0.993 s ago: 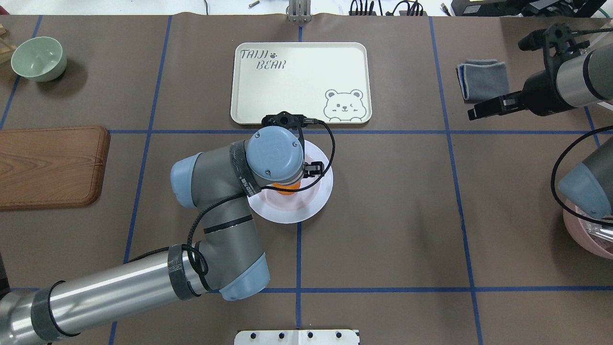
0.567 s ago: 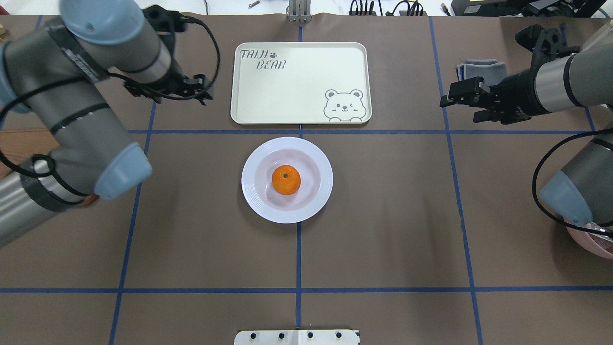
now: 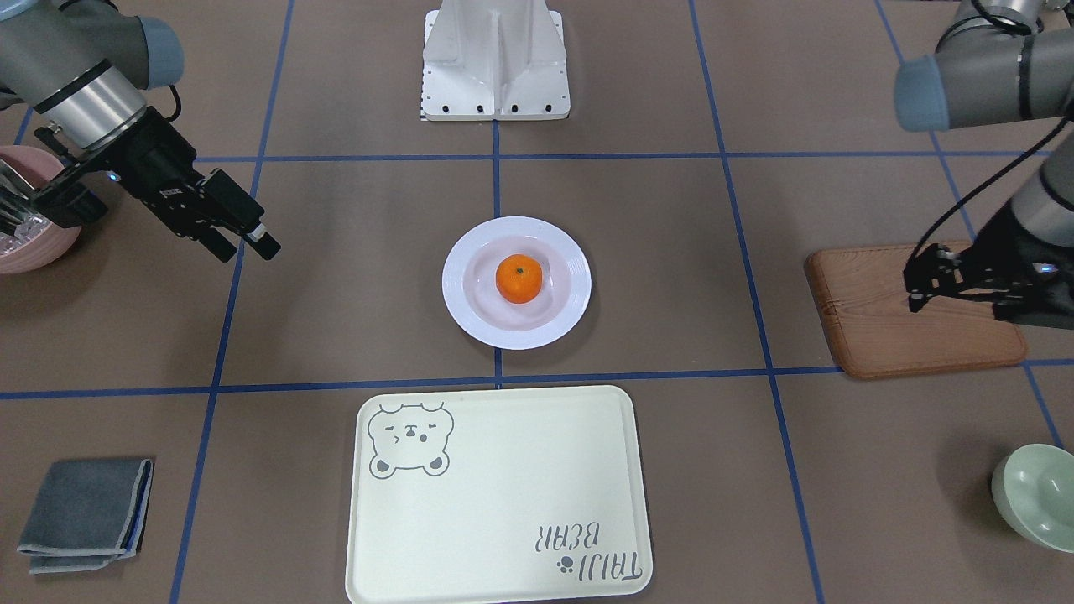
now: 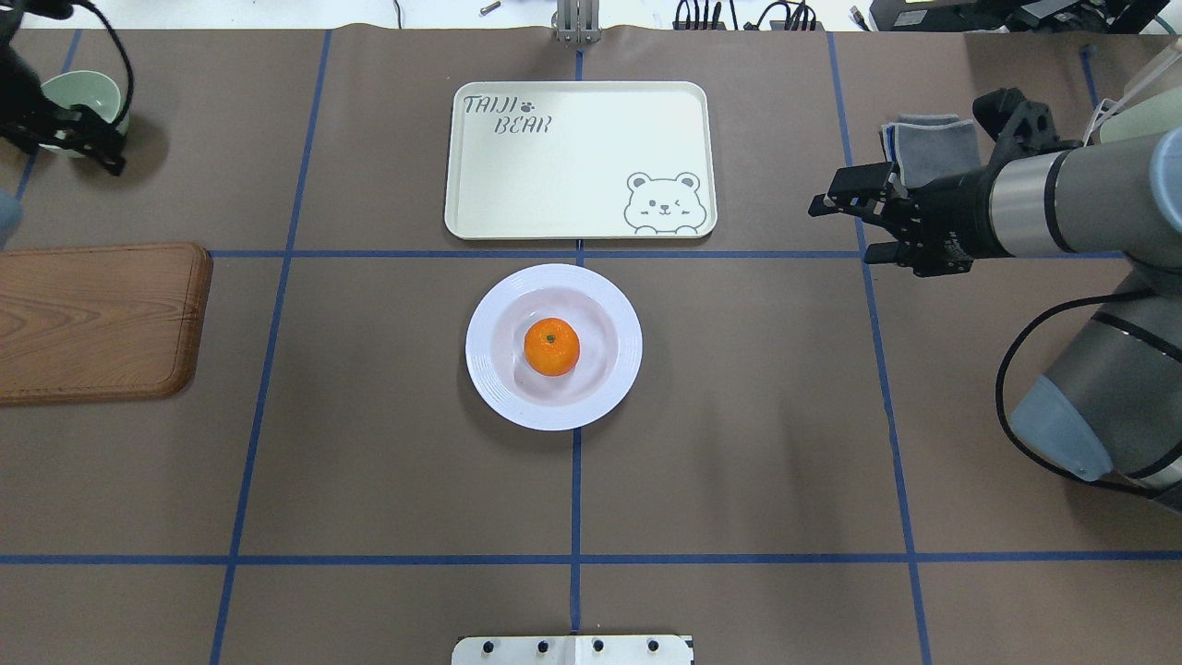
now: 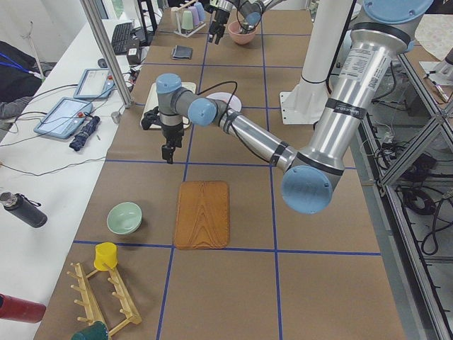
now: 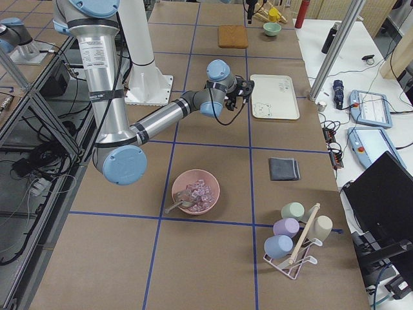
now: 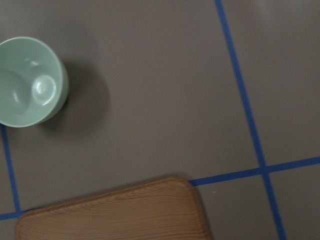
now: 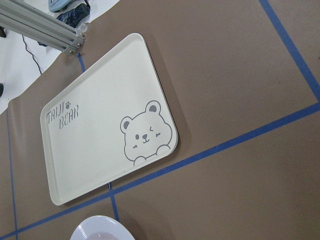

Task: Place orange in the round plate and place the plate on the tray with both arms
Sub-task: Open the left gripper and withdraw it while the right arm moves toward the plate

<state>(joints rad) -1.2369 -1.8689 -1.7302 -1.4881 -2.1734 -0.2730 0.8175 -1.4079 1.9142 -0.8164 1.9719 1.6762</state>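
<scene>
The orange (image 4: 551,346) rests in the middle of the round white plate (image 4: 489,374), which stands on the table just in front of the cream bear tray (image 4: 579,160). The tray holds nothing. My left gripper (image 4: 118,148) hangs open and empty far to the left, beside the green bowl. In the front-facing view the left gripper (image 3: 913,289) hovers over the wooden board. My right gripper (image 4: 838,233) is open and empty, right of the tray and well clear of the plate (image 3: 470,323). The right wrist view shows the tray (image 8: 107,122) and a sliver of the plate (image 8: 102,227).
A pale green bowl (image 4: 78,102) sits at the back left and a wooden board (image 4: 92,319) at the left edge. A folded grey cloth (image 4: 928,148) lies back right. A pink bowl (image 3: 25,226) sits under the right arm. The white robot base (image 3: 495,63) is at the table's near side.
My left gripper released the orange in the plate, rose, and swung far left to the green bowl. My right gripper moved left towards the tray's side.
</scene>
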